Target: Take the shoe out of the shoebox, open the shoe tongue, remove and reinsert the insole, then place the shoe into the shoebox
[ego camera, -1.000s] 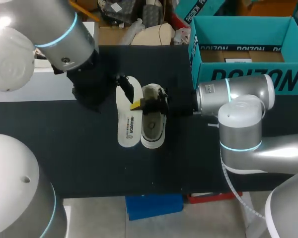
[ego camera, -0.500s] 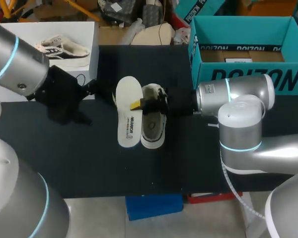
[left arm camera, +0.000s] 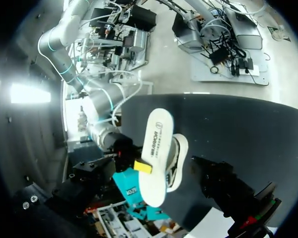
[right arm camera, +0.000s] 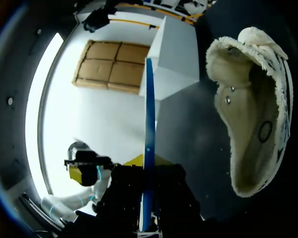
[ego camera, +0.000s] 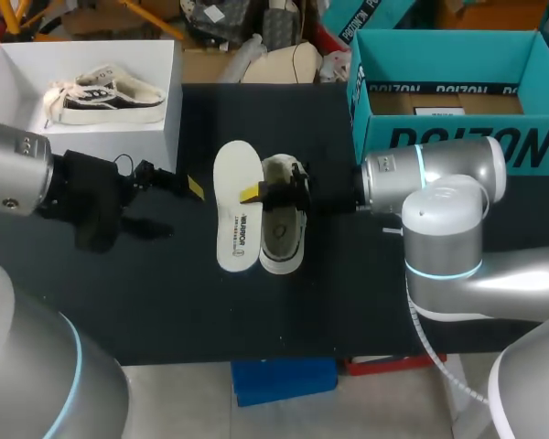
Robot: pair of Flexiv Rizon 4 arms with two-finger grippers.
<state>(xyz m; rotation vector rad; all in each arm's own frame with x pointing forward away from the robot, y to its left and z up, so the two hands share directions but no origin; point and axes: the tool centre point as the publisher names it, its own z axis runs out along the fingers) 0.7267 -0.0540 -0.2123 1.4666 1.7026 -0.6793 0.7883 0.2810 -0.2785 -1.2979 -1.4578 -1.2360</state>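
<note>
A white insole (ego camera: 236, 219) is held above the black table, just left of a cream low-top shoe (ego camera: 282, 227). My right gripper (ego camera: 261, 193) reaches over the shoe's tongue end and is shut on the insole's edge. In the right wrist view the insole (right arm camera: 149, 124) stands edge-on between the fingers, with the shoe (right arm camera: 253, 119) beside it. My left gripper (ego camera: 178, 197) is open and empty, a short way left of the insole. Ahead of it in the left wrist view are the insole (left arm camera: 156, 148) and the shoe (left arm camera: 178, 161).
A white shoebox (ego camera: 169, 101) with another shoe (ego camera: 101, 91) in it stands at the back left. A teal shoebox (ego camera: 448, 137) stands at the back right, behind my right arm. Bare table lies in front of the shoe.
My left arm has pulled back leftward from over the insole, uncovering the white shoebox. The right gripper, insole and shoe have stayed put.
</note>
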